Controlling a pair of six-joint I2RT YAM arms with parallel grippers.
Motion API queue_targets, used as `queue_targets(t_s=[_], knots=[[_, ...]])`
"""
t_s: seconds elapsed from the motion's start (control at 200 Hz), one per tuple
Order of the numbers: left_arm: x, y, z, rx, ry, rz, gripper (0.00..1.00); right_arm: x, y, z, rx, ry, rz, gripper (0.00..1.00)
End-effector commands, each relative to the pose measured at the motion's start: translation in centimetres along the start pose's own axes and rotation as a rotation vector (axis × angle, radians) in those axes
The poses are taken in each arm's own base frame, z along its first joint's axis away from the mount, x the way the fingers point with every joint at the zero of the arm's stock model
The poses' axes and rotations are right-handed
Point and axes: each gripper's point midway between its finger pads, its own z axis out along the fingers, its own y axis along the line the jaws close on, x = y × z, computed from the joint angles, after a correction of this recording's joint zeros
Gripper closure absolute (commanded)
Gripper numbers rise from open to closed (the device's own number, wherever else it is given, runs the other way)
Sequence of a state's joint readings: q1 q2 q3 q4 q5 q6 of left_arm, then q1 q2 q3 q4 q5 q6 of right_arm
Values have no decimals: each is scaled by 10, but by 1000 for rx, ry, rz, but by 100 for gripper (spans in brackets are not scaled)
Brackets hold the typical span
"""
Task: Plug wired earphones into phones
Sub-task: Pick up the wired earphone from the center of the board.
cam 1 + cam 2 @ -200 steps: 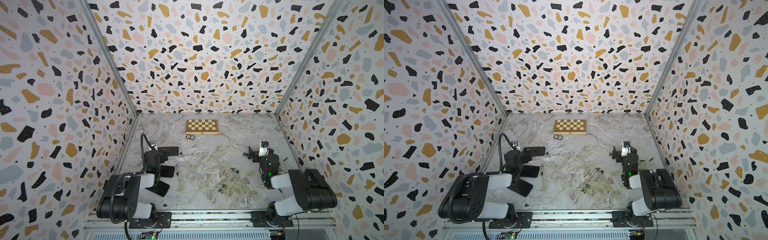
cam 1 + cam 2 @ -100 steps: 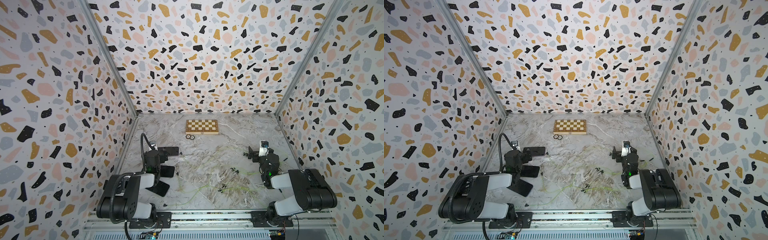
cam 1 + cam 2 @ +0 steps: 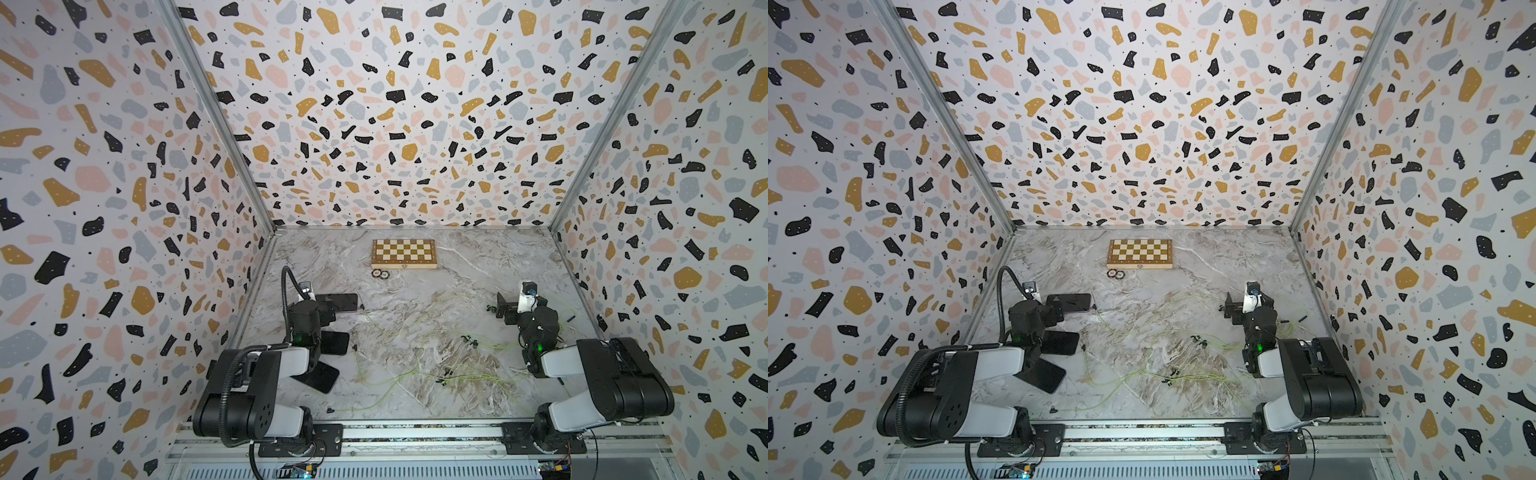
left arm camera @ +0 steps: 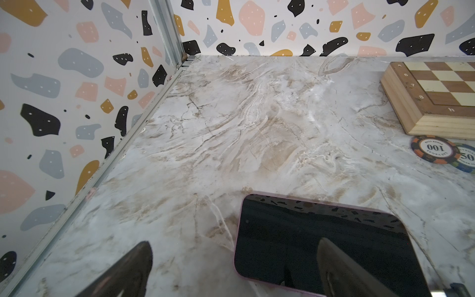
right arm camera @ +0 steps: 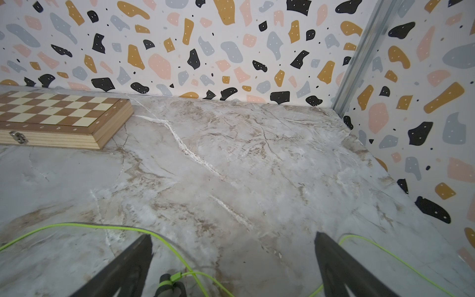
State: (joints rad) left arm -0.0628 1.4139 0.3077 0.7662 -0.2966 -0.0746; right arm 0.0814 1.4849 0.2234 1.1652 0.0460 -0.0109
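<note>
The left tool point(image 4: 234, 243) is released, its jaws spread wide, with one finger point(image 4: 341, 267) over the glossy screen of the far phone point(image 4: 308, 239). The right tool point(image 5: 232, 235) is also spread and holds nothing; a green cord point(image 5: 90, 225) runs on the desk point(image 3: 457, 266) between and beside its fingers. In both top views the wired earphones point(image 3: 469, 341) sprawl mid-desk between the arms. The near phone point(image 3: 318, 376) and the middle phone point(image 3: 336, 343) lie by the left arm. Beyond them sit poker chips point(image 3: 380, 274), then the chessboard point(image 3: 404, 253).
</note>
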Motion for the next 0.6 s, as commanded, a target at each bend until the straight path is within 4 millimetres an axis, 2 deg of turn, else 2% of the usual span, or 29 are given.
queue_targets(t_s=[0.0, 0.03, 0.08, 0.135, 0.195, 0.255, 0.3, 0.365, 0.405, 0.435, 0.591], knots=[[-25, 1, -2, -4, -85, -23, 1, -21, 1, -5, 20, -56, -30, 1], [-33, -1, -5, 10, -102, -10, 1, -28, -2, -8, 70, -50, -34, 1], [-45, -5, -13, 36, -81, 4, 1, -38, 3, -9, 79, 14, -57, 1], [-58, 7, -25, -21, -11, -47, 1, -54, 4, -12, 73, 57, -36, 1], [-74, 27, -42, -112, 0, -198, 1, -69, -2, -18, 92, 46, 70, 1], [-91, 23, -59, -61, -16, -281, 1, -77, -11, -25, 120, 56, 212, 1], [-100, 24, -72, -40, -26, -404, 1, -73, -24, -32, 185, 108, 343, 1], [-90, 35, -89, -85, 23, -623, 1, -66, -43, -42, 258, 183, 501, 1], [-77, 40, -99, -117, 72, -709, 1, -69, -42, -41, 197, 199, 529, 1], [-79, 38, -105, -89, 66, -714, 1, -73, -39, -41, 142, 204, 538, 1], [-90, 3, -129, 163, 115, -728, 1, -84, -33, -39, 78, 233, 565, 1]])
